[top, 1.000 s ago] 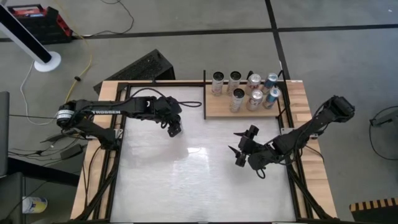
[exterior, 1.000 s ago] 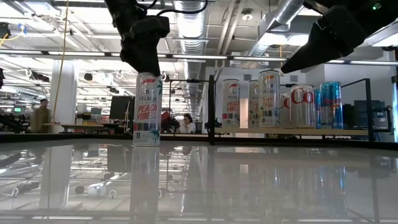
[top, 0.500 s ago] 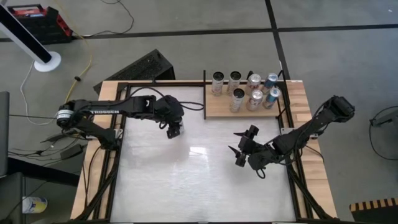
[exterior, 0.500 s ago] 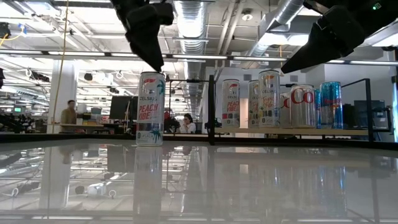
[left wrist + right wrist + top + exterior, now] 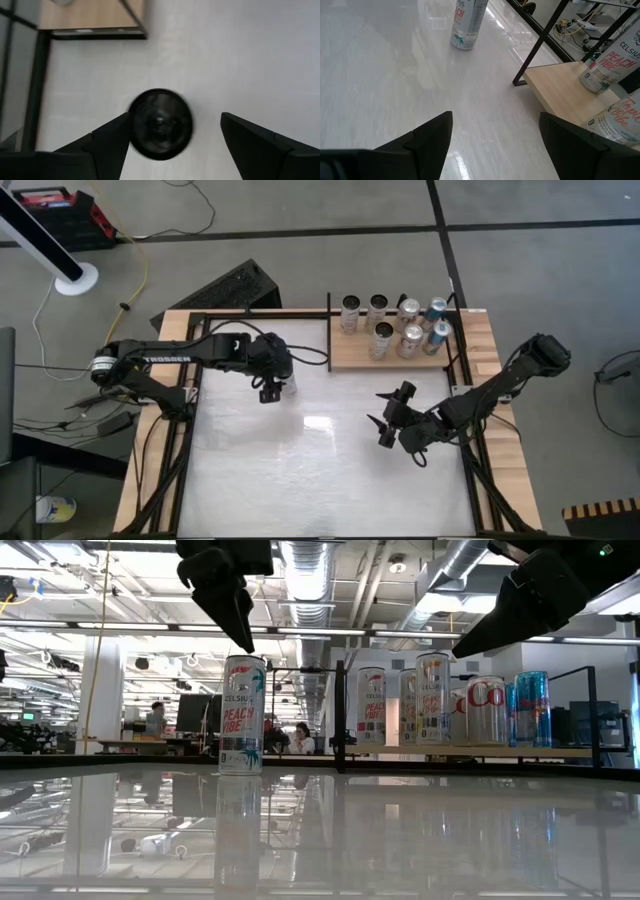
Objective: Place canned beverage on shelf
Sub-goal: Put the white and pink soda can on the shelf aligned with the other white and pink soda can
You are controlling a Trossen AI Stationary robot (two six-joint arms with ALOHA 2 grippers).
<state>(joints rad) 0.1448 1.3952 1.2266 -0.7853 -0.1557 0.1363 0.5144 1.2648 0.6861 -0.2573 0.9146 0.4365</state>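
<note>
Glossy white tabletop (image 5: 320, 470) fills the wooden frame under both my arms, and behind it in the low view stretches a large open workspace with ceiling pipes and a few people at desks. On this surface, left of the shelf (image 5: 350, 358), stands a lone Celsius Peach Vibe can (image 5: 242, 715), upright and apart from everything else. My left gripper (image 5: 172, 135) hangs directly over that can, fingers spread wide to either side of its dark top (image 5: 160, 123), not touching it; in the low view the fingertips (image 5: 240, 625) sit just above the rim. The light-wood shelf at the far right of the table, edged with black rods, carries seven upright cans: two Celsius cans (image 5: 351, 313), a tall pale can (image 5: 432, 698), a red-and-silver Coke can (image 5: 487, 710), a blue-and-silver can (image 5: 532, 708) and others clustered close together. My right gripper (image 5: 385, 425) waits over the table in front of the shelf, fingers parted and holding nothing.
</note>
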